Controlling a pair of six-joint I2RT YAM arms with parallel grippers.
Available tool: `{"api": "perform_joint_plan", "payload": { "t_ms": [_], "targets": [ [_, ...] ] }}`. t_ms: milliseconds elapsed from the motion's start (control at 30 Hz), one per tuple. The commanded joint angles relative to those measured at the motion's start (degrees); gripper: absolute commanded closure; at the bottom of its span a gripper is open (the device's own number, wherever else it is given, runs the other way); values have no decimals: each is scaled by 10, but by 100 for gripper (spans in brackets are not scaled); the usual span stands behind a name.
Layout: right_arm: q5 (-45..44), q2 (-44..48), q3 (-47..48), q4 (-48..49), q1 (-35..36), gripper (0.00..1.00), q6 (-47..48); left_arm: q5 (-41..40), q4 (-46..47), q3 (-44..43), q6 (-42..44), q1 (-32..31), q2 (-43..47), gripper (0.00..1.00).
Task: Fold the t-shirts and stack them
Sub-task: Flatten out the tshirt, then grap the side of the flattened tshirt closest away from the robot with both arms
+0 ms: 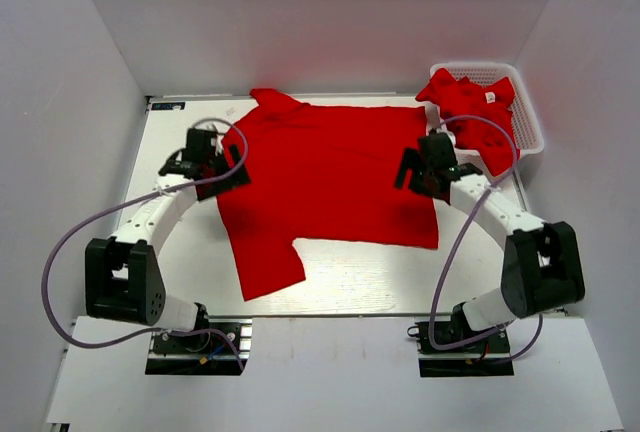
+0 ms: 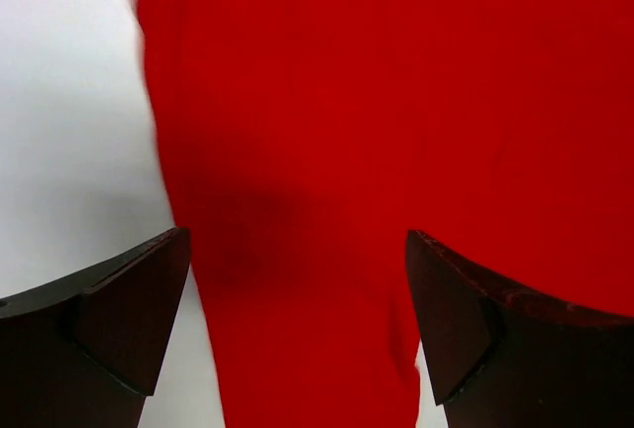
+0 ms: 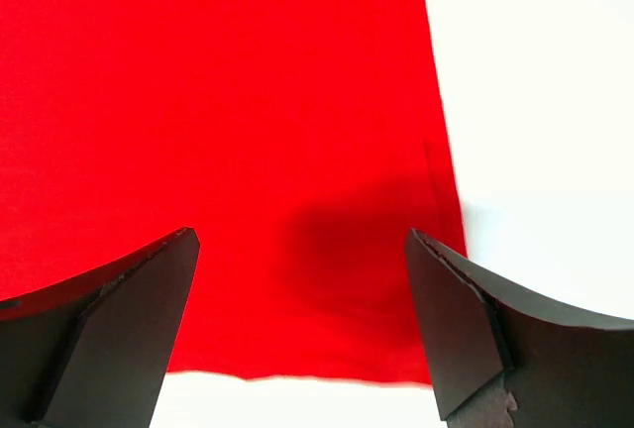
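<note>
T-shirts [image 1: 475,112] heaped in white basket [image 1: 528,122] — another t-shirt [image 1: 330,177] spread flat on table [image 1: 360,282]

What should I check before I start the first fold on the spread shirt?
1. Left gripper open: ok, jaws wide over the shirt's left edge.
2. Right gripper open: ok, jaws wide over the right edge, near a corner.
3. Spread t-shirt flat on the table: ok.
4. Fabric pinched: not ok, neither gripper holds cloth.
5. Fingertips touching cloth: not ok, both hover above it.
6. Other t-shirts piled in the basket: ok.
</note>
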State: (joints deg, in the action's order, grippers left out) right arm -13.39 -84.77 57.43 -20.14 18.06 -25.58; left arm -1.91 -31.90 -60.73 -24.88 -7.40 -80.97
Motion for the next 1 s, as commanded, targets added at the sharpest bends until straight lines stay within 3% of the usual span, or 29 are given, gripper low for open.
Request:
{"api": "perform_joint_plan", "payload": {
  "t_ms": [0,133,200,400,667,967],
  "targets": [
    [-33,55,-42,19,0,10,-49,63,-32,38,-52,-23,33,1],
    [-29,100,-85,34,-1,10,-53,53,-84,153,-100,-60,119,1],
    [-32,118,-91,32,0,10,-53,92,-119,190,-105,-75,146,1],
    [-74,135,-90,15,-5,10,-39,84,-219,232,-150,-122,200,1],
    [-108,138,-108,18,-5,10,-40,82,-182,274,-177,-167,151,2],
    [-87,116,-106,21,-7,10,-31,82,-128,307,-199,-217,86,26]
  ]
}}
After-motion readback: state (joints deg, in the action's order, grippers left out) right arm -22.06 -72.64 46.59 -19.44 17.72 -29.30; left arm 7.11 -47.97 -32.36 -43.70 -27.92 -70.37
